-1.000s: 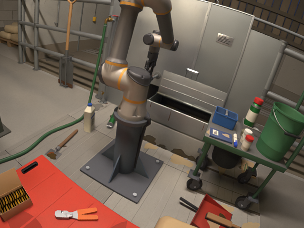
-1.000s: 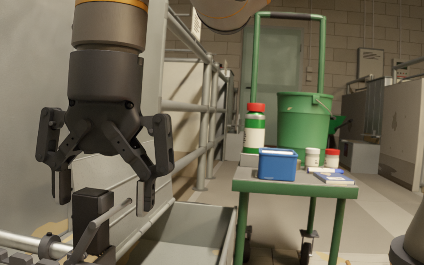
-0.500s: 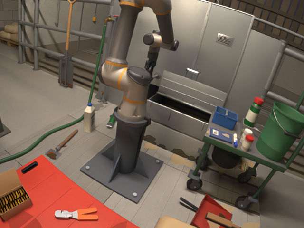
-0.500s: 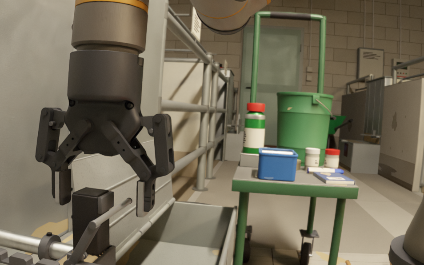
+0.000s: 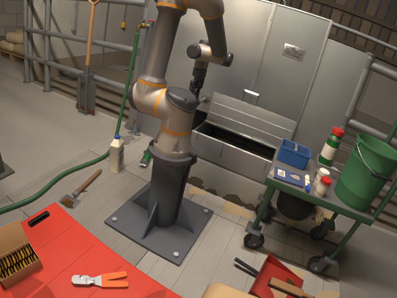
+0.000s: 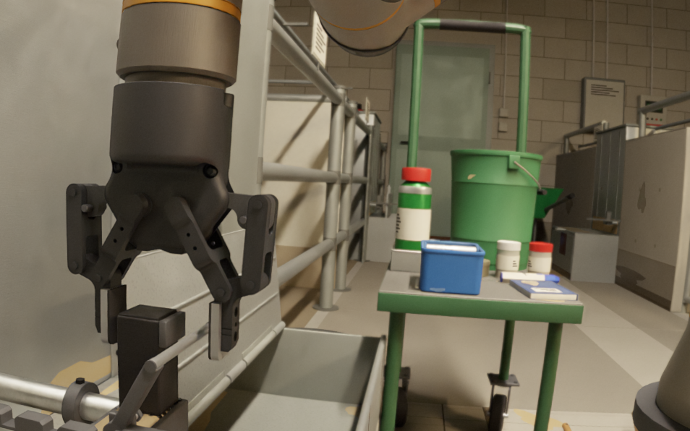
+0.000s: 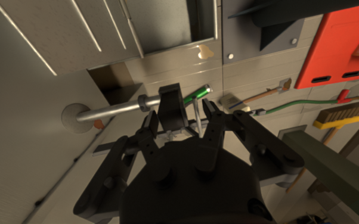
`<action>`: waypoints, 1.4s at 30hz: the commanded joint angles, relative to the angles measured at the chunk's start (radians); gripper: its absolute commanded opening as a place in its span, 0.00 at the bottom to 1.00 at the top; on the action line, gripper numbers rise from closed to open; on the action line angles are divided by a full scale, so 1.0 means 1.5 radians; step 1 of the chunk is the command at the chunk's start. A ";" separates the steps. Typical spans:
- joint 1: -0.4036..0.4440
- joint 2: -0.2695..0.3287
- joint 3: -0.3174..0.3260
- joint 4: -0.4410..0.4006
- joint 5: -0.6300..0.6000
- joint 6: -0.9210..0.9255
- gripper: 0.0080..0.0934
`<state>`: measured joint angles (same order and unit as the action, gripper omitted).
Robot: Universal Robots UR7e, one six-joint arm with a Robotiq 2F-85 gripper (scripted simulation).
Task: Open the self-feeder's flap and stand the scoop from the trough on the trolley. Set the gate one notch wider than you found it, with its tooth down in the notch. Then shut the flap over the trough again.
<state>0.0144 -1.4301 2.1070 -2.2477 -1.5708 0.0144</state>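
The steel self-feeder stands against the wall with its flap (image 5: 253, 110) swung up and back, and the trough (image 5: 234, 141) below it lies open and dark. At the feeder's left end a dark block-shaped gate handle (image 6: 145, 330) sits on a steel shaft (image 7: 116, 108) above a notched rack. My gripper (image 6: 165, 325) hangs straight above that handle, open, with the handle top between its fingers; it holds nothing. The blue scoop stands on the green trolley (image 5: 317, 192).
A green bucket (image 5: 367, 170) fills the trolley's right end, with a red-capped bottle (image 5: 330, 142), two small jars and a booklet beside the scoop. My arm's pedestal (image 5: 166, 189) stands before the trough's left end. A red mat, hose, trowel and dustpan lie on the floor.
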 commanded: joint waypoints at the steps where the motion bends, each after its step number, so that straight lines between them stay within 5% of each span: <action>1: 0.000 0.000 0.000 0.000 0.000 0.000 0.77; 6: 0.000 0.000 0.000 0.000 0.000 0.000 0.66; 42: 0.000 0.004 -0.005 0.001 0.000 0.000 0.55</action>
<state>0.0145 -1.4251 2.0986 -2.2459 -1.5710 0.0144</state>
